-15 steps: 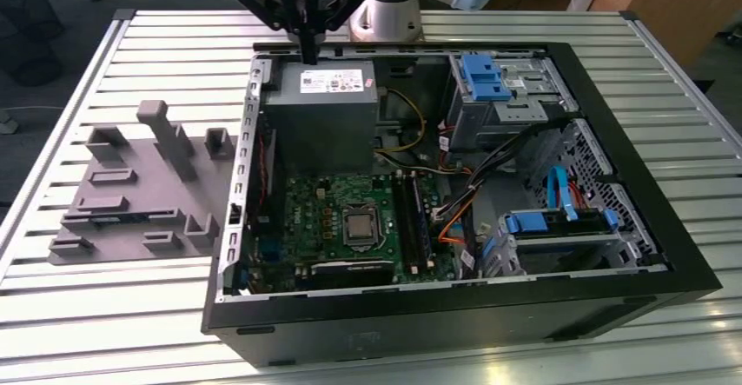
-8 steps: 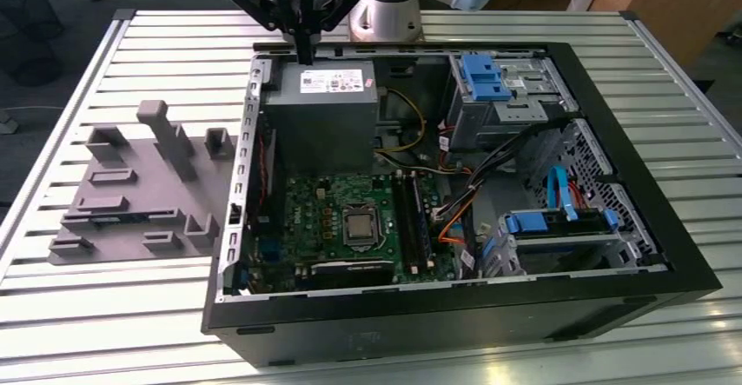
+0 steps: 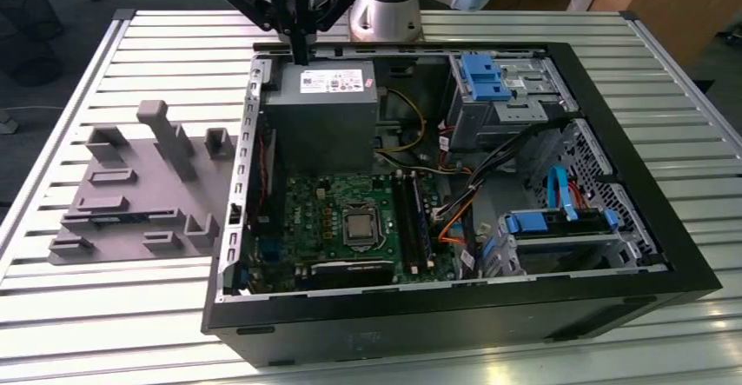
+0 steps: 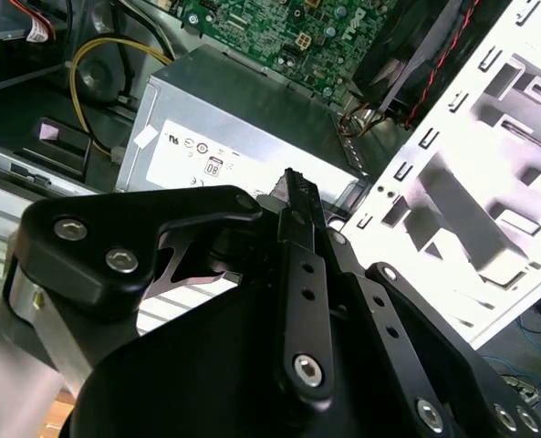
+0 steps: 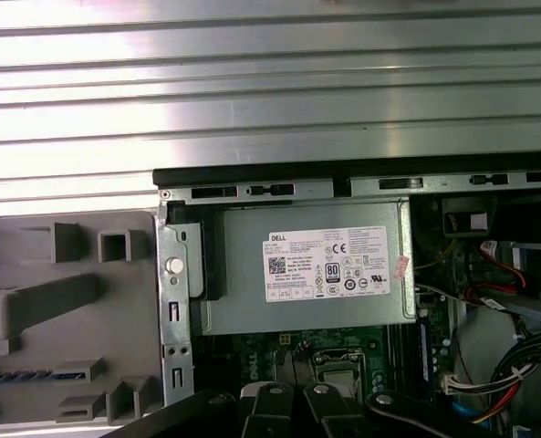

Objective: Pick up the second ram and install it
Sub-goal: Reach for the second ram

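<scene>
The second ram (image 5: pixel 33 375) is a thin dark blue stick lying in a slot of the grey holder block (image 5: pixel 69 301). In the exterior view it (image 3: pixel 116 219) lies low in that holder (image 3: pixel 151 185), left of the open computer case (image 3: pixel 464 307). My gripper (image 3: pixel 301 53) hangs over the case's far wall, just above the grey power supply (image 3: pixel 319 111), well away from the ram. Its fingers (image 4: pixel 299 196) stand together with nothing between them. The long black memory slots (image 3: pixel 412 220) run beside the processor socket on the green motherboard (image 3: pixel 313 220).
Blue drive cages (image 3: pixel 499 85) and orange and black cables (image 3: pixel 464 202) crowd the case's right half. The case stands on a ribbed metal table (image 3: pixel 116 315). The arm's base (image 3: pixel 383 16) is behind the case. Yellow wires (image 4: pixel 97 55) curl beside the power supply (image 4: pixel 234 137).
</scene>
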`<state>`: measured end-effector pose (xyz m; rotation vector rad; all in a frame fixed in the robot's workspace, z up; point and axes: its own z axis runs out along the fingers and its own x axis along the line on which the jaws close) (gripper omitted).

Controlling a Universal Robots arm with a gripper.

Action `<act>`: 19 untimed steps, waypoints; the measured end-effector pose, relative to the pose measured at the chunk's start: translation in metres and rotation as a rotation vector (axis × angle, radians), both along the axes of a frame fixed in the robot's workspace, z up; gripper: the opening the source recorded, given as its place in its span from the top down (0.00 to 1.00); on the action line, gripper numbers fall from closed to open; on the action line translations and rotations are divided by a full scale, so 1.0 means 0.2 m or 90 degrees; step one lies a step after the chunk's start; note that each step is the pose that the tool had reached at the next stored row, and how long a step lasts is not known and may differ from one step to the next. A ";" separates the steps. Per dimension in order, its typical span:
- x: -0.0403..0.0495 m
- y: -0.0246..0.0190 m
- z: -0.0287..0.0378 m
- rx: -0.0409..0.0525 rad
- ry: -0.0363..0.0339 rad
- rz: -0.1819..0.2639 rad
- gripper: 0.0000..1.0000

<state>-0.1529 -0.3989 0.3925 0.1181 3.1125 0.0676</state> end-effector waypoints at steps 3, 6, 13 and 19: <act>-0.009 0.000 -0.001 0.0001 0.0000 0.000 0.89; -0.017 0.000 -0.002 0.0000 0.0000 0.000 0.89; -0.036 0.000 -0.003 0.0000 0.0000 0.000 0.89; -0.054 0.000 -0.005 0.0000 0.0000 0.000 0.89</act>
